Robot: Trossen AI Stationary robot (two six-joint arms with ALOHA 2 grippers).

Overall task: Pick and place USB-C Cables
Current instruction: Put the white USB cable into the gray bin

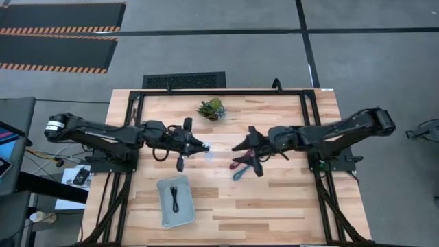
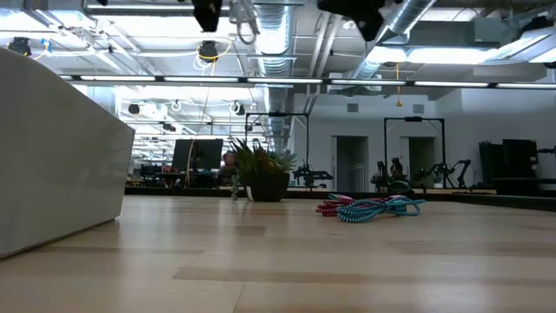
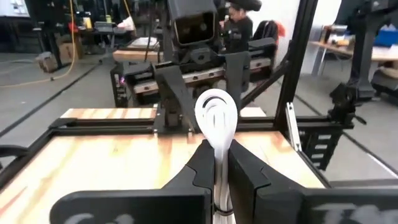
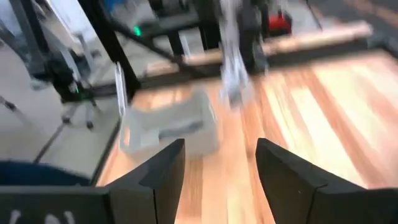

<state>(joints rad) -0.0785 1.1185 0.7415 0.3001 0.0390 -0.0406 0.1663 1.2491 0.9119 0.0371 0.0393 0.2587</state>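
Observation:
My left gripper (image 1: 204,145) hovers over the table's middle, shut on the white-grey cable bundle (image 3: 216,112). My right gripper (image 1: 245,156) faces it from the right, open and holding nothing; its fingers (image 4: 217,174) stand wide apart. The magenta-pink cable (image 2: 333,207) and the teal cable (image 2: 380,209) lie side by side on the wood, below the right gripper (image 1: 239,168). In the low view both grippers show only in part at the picture's top edge. My left gripper pinches the white-grey bundle between its two fingers (image 3: 202,168), which lie along it. The bundle's looped end (image 3: 216,102) sticks out past the fingertips. The fingers point level toward the table's right. The bundle is lifted clear of the table.
A grey tray (image 1: 175,201) sits near the table's near edge, left of centre, with a black cable inside. A small green potted plant (image 1: 211,108) stands toward the far edge. A black frame rims the table. A person shows in the room beyond.

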